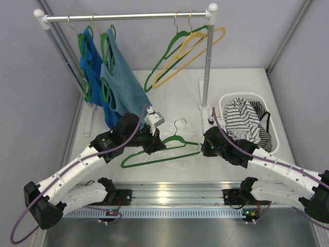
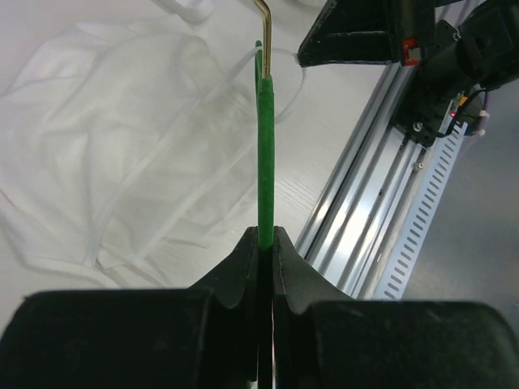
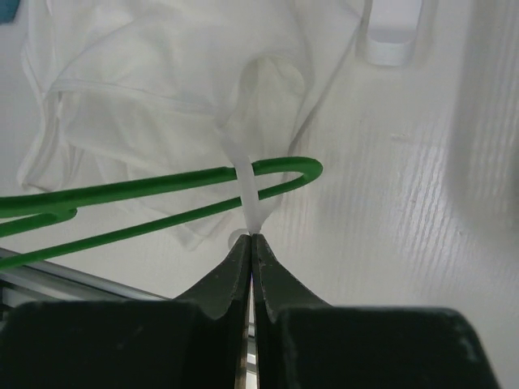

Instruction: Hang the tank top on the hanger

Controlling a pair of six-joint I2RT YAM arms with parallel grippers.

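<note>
Top: hanger [image 1: 180,155] held above surface [image 1: 241,170], tank top [image 1: 175,149] bunched under it. Left wrist: my left tool [image 2: 266,243] is clamped on the hanger below its hook. Right wrist: my right tool [image 3: 251,241] pinches the tank top where it loops over the hanger's end.

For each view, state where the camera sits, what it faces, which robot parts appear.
Top external: above and behind the bases, looking down on the white table, metal rail, both arms.
Left wrist: behind the left gripper, shut on the thin green plastic hanger.
Right wrist: behind the right gripper, shut on a strap of the white tank top.
Both wrist views share hanger and tank top.
</note>
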